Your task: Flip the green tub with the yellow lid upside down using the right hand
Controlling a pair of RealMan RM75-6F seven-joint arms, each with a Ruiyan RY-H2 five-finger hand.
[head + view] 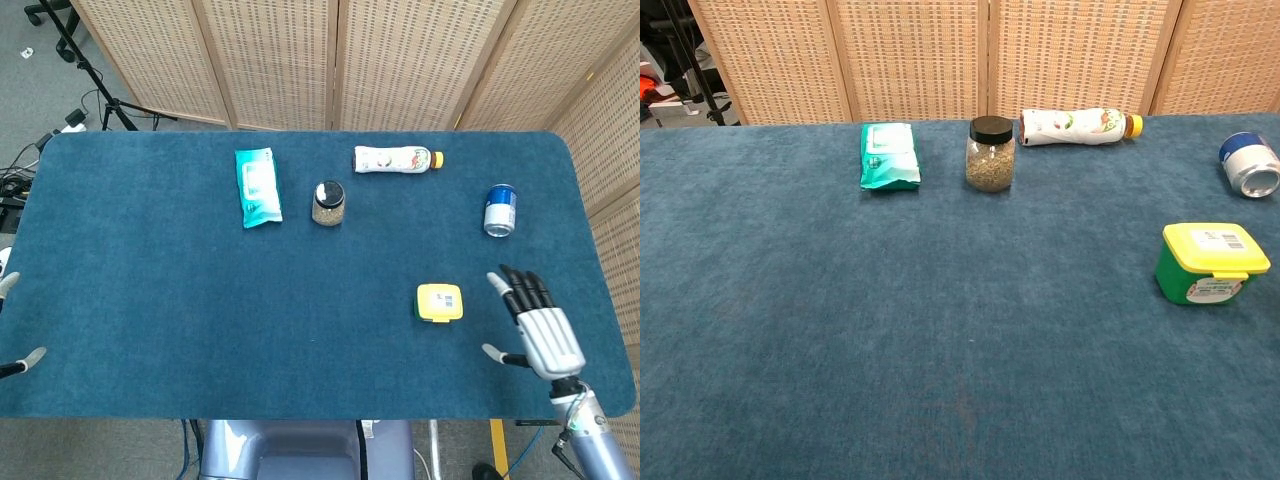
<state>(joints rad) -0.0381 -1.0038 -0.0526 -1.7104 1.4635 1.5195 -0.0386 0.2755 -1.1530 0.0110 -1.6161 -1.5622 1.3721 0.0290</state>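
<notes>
Table (150, 300): jar (328, 203), can (499, 209) (on side).

Bright, even light; soft, faint shadows.

The table (790, 350) is covered in a matt, napped blue cloth resembling felt. The green tub (1200, 280) and its yellow lid (1215, 247) are seen as smooth plastic with a paper label. The jar (990, 165) is clear and glossy, capped in black plastic. The can (1250, 165) is shiny metal. The pouch (889, 155) is glossy film. The right hand (540, 330) is finished in silver-grey casing with black fingers (520, 282).
</notes>
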